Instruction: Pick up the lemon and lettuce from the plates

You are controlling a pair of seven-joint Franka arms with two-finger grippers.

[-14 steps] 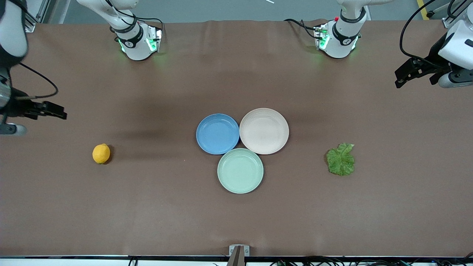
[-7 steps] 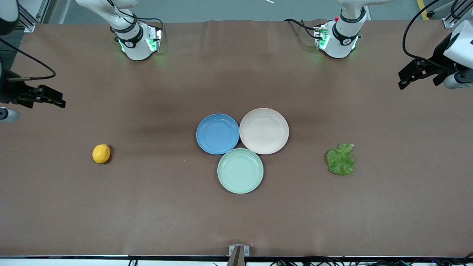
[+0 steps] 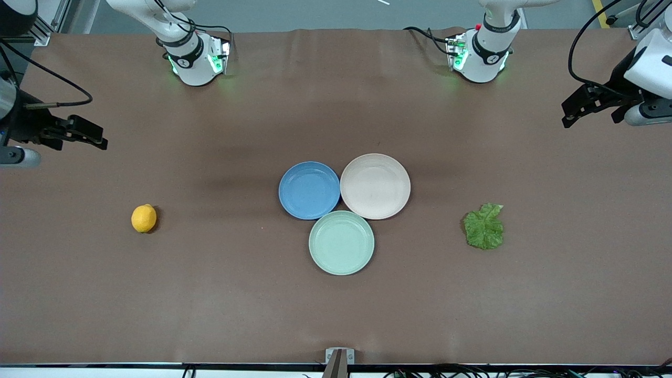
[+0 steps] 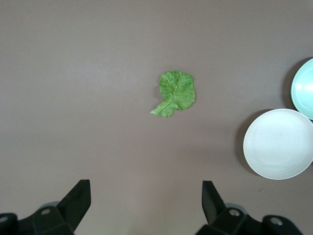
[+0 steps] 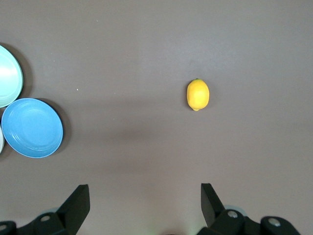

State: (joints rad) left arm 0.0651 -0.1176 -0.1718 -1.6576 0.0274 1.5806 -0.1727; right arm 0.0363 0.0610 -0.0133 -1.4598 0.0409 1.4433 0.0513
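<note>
Front view: lemon and lettuce on bare counter, well apart from blue plate and beige plate. Left end effector and right end effector raised at counter ends, wide open, empty. Advised: descend centred, grip lettuce low.

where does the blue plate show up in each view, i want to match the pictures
Front view: the blue plate lies mid-table, empty, beside the beige-pink plate, with the mint green plate nearer the camera.
Left wrist view: not in it; only the beige-pink plate, an edge of the mint green one and the lettuce show.
Right wrist view: at the picture's edge, apart from the lemon.
Shared landmark: the mint green plate, seen in all three views.
</note>
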